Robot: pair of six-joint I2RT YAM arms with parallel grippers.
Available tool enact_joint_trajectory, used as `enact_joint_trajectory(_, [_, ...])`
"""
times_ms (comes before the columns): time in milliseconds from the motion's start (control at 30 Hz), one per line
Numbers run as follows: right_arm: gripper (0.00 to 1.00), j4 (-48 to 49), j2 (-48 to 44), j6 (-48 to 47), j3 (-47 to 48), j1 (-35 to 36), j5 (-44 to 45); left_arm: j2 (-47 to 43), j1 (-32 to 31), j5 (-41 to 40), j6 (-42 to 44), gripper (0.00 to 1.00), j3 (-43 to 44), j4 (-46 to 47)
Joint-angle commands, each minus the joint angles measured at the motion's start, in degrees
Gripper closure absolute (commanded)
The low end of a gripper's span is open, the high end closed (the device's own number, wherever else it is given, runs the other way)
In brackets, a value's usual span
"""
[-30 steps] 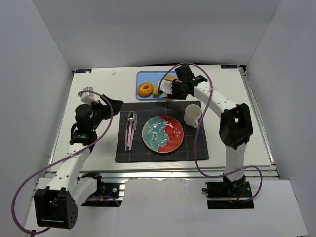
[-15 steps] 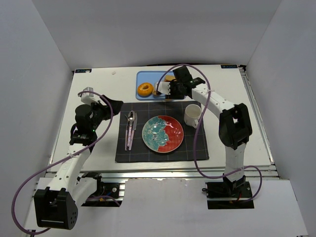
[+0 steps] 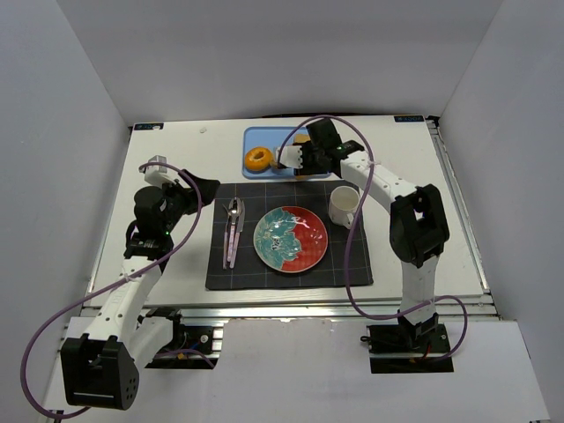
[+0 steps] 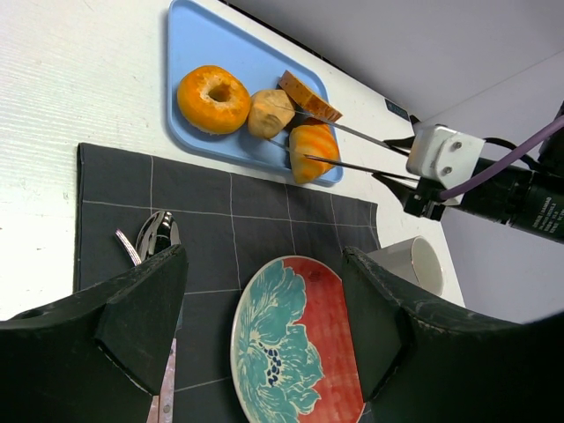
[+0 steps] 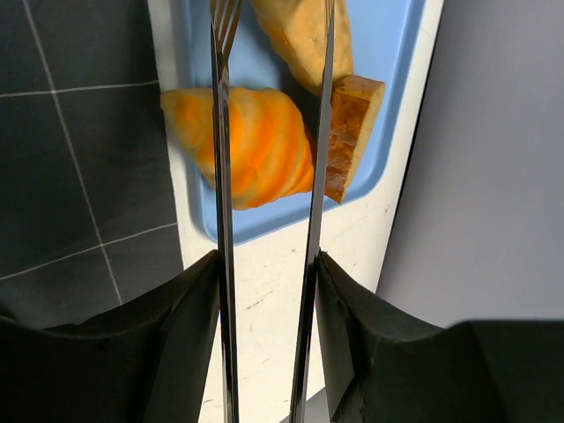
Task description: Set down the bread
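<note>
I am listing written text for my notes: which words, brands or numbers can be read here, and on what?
Nothing is readable.
Left blue sticker, at the table's far edge: too small to read.
Right blue sticker, same edge: too small to read.
Plate, mug, tray: no writing shows.

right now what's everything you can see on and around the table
bread roll: one, golden-tan, on the tray between donut and croissant
donut: one, orange, on the tray
croissant: one, orange, on the tray's placemat side
brown slice: one, tan with a darker crust, on the tray
tray: one, light blue, beyond the placemat
placemat: one, black with a thin grid, mid-table
plate: one, teal and red, centre of the placemat
mug: one, white, right of the plate
cutlery: at least two pieces, silver, left of the plate
table: one, white
left gripper: black, open, above the placemat
right gripper: black, holding thin metal tongs, open around the bread roll
</note>
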Motion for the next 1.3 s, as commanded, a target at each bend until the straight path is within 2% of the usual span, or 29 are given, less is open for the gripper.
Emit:
enact_joint_trajectory(0, [0.50, 3.0, 0.4, -2.7, -1.3, 0.7, 1.9, -1.2, -0.2, -0.6, 0.5, 0.20, -0.2, 0.2])
enact_joint_trajectory(433, [0.50, 3.0, 0.9, -3.3, -2.0, 0.7, 2.5, -1.0, -0.3, -0.4, 0.3, 0.20, 0.1, 0.5])
enact_joint_trajectory(600, [0.52, 3.9, 1.9, -3.3, -1.8, 0.9, 2.9, -1.0, -0.2, -0.5, 0.5, 0.20, 0.5, 0.1])
enact_joint_trajectory(700, [0.61, 3.9, 2.0, -3.5, -1.9, 0.8, 2.8, -1.2, -0.2, -0.7, 0.6, 0.20, 0.6, -0.2])
enact_joint_trajectory(733, [0.68, 3.9, 1.6, -3.6, -2.1, 0.9, 2.5, -1.2, -0.2, -0.7, 0.6, 0.20, 0.5, -0.3])
enact_joint_trajectory(833, [0.80, 3.9, -0.3, -3.7, -3.4, 0.8, 0.9, -1.7, -0.2, -0.8, 0.3, 0.20, 0.2, -0.1])
enact_joint_trajectory(933, [0.86, 4.2, -3.5, -2.6, -4.5, 0.7, -0.6, -1.8, -0.2, -0.8, 0.2, 0.20, 0.2, -0.1])
enact_joint_trajectory(1133, [0.89, 2.6, -12.9, 1.3, -6.5, 0.5, -7.8, -1.8, -0.2, -0.8, 0.1, 0.20, 0.5, 0.0])
enact_joint_trajectory(1267, [0.90, -0.6, -19.5, 2.4, -11.3, 0.6, -13.3, -1.5, -0.2, -0.8, 0.2, 0.20, 0.8, 0.2])
